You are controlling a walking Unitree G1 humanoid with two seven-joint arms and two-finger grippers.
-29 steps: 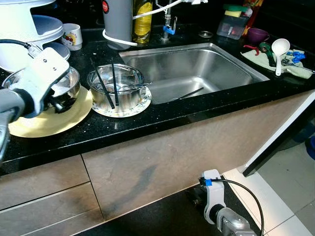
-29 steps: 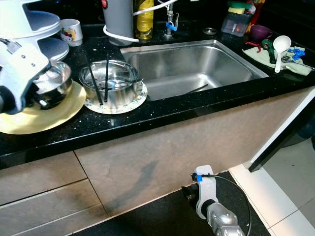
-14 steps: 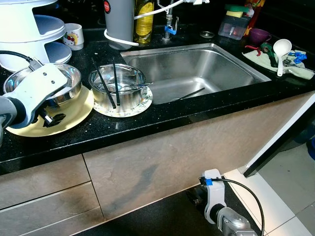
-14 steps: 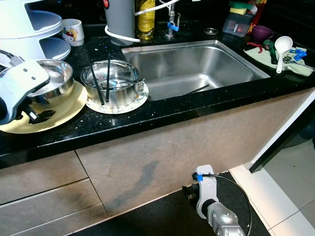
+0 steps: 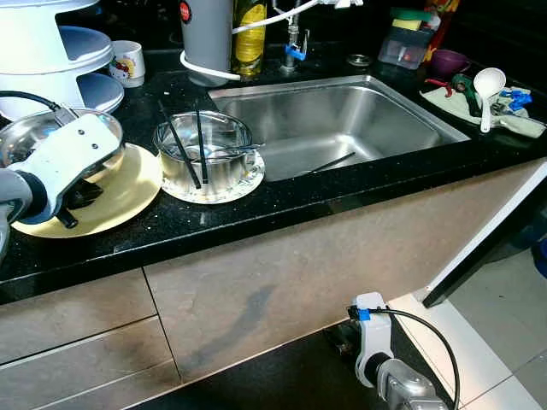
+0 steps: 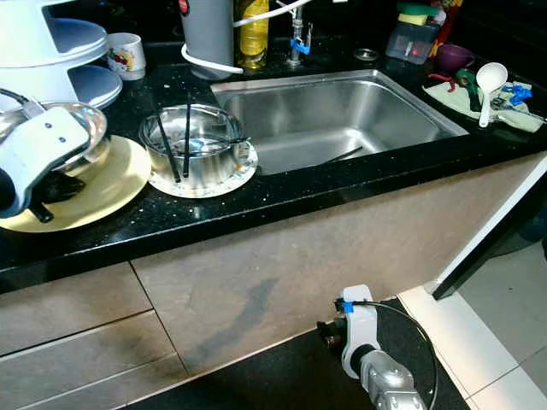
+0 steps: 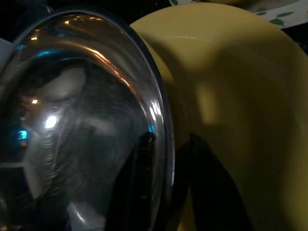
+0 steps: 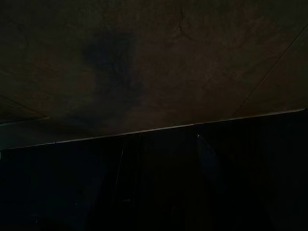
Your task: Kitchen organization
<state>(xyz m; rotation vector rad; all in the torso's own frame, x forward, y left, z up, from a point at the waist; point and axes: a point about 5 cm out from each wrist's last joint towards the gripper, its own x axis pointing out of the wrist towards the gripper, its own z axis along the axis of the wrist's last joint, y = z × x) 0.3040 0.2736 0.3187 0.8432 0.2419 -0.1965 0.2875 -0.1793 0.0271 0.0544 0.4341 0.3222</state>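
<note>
My left gripper (image 5: 75,201) is shut on the rim of a steel bowl (image 5: 24,142), which hangs tilted just above the left part of a yellow plate (image 5: 128,181). In the left wrist view one finger (image 7: 143,166) lies inside the bowl (image 7: 72,120) and the other outside, over the yellow plate (image 7: 240,86). To the right, a second steel bowl (image 5: 209,158) holds black chopsticks (image 5: 198,141) and stands on a patterned plate (image 5: 224,191). My right arm (image 5: 374,350) hangs idle low by the cabinet front.
A steel sink (image 5: 342,120) with one chopstick (image 5: 329,162) in it lies right of the bowls. White stacked dishes (image 5: 51,60) and a mug (image 5: 126,61) stand behind. A white ladle (image 5: 487,85) and a cloth lie at the far right.
My left gripper dropped from above the bowl to its rim, closed on it, and has now raised and tipped it leftwards, baring more of the yellow plate.
</note>
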